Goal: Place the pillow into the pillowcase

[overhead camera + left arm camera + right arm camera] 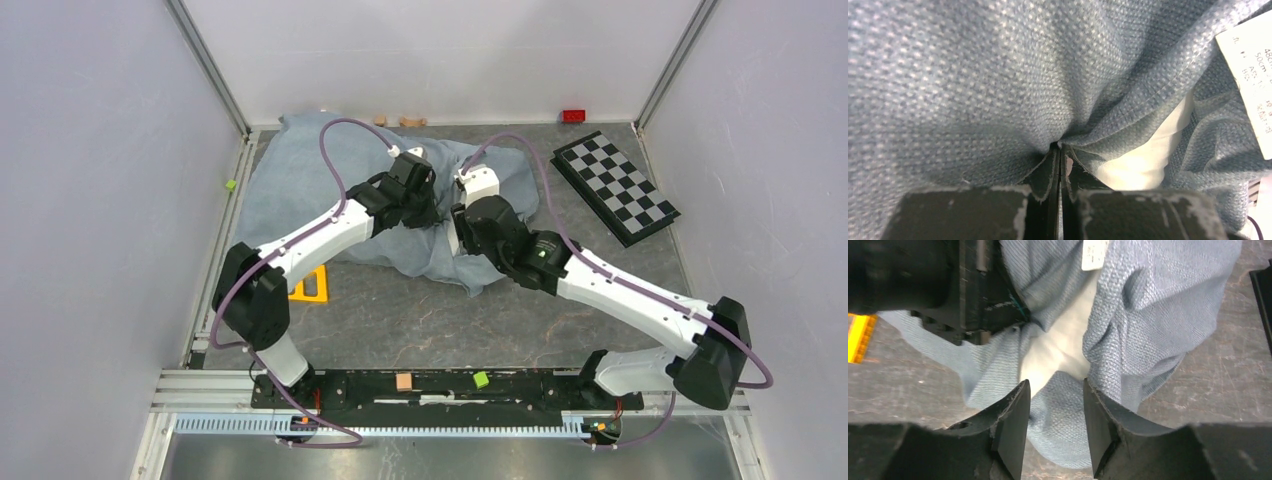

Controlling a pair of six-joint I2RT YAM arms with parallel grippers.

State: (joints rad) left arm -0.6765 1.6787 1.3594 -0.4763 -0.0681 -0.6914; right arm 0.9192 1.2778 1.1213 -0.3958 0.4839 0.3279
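From above, the blue-grey pillowcase [300,190] lies bunched beneath the left gripper [418,175] and right gripper [470,190], their jaws hidden. Left wrist view: its fingers [1045,172] pinch pillowcase cloth tight; white pillow [1143,160] peeks out just right of them. Right wrist view: fingers [1013,420] stand parted astride a fold, contact unclear.

Gripper [1059,150] pinched tight on a fold of pillowcase [973,75], the two dark jaws pressed together at bottom centre with cloth puckering out from the pinch point. The blue-grey woven fabric fills nearly the whole frame, close up and partly blurred. The hemmed edge runs diagonally at right. White pillow [1143,155] shows in the gap under that hem, right of the jaws. White printed label [1250,75] at upper right, text too small to read.
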